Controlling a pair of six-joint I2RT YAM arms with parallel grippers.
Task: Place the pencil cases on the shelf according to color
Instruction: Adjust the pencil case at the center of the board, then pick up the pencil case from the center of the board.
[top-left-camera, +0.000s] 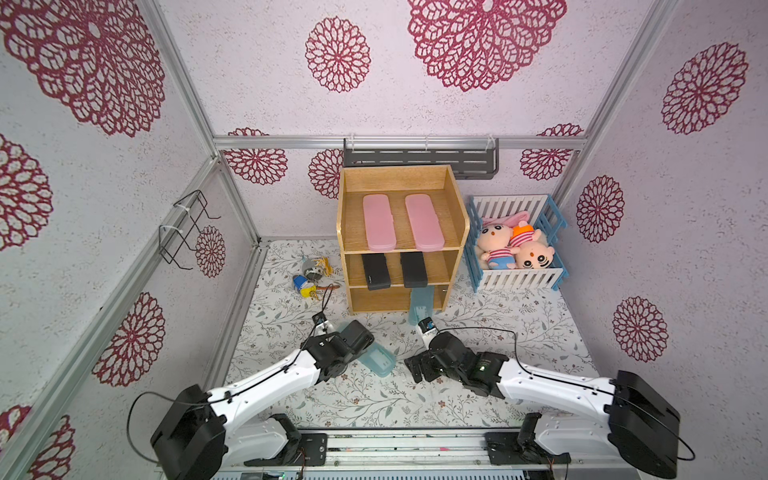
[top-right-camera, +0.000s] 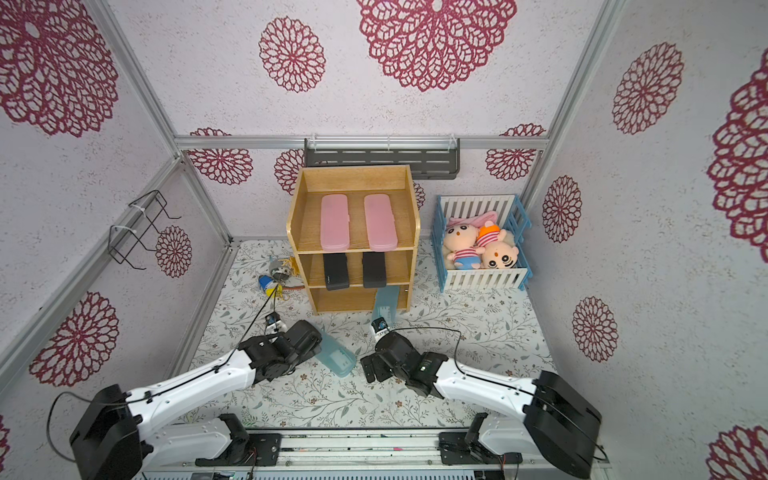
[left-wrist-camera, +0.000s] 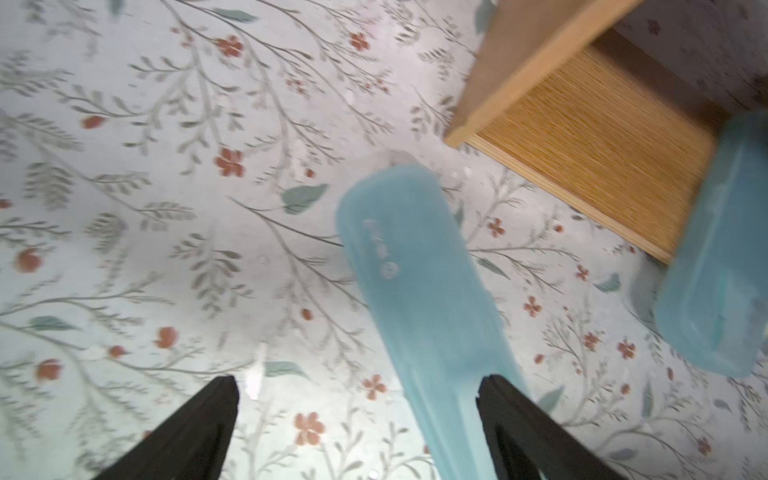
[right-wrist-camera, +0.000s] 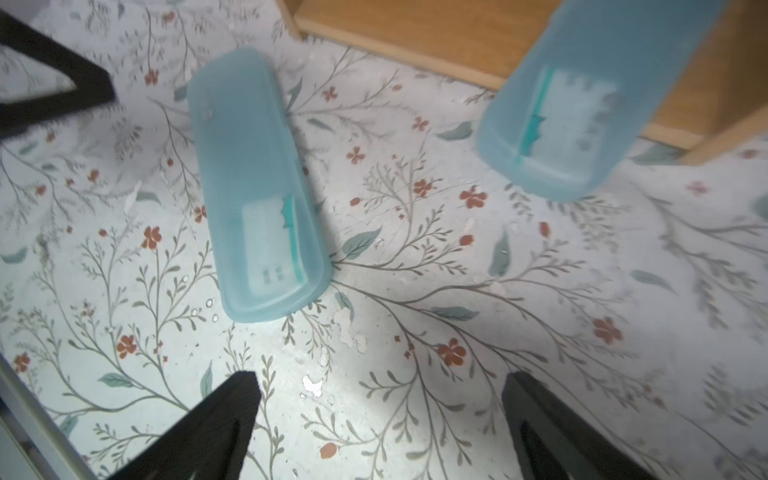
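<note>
Only the left wrist view shows the left hand (left-wrist-camera: 360, 381) spread wide, gripping nothing, a translucent light-blue slim pencil case (left-wrist-camera: 419, 291) between its fingers. The right hand (right-wrist-camera: 382, 376) gapes empty, short of a second blue case (right-wrist-camera: 582, 104) jutting from the bottom tier of the light wooden shelf (top-left-camera: 395, 180). Floral-print table (top-left-camera: 478, 316).

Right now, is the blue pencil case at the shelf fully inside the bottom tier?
Partly in: the blue pencil case sticks out of the shelf front.

Shelf (top-left-camera: 354, 224) bottom tier — left half free, blue case (top-left-camera: 420, 306) protruding right
</note>
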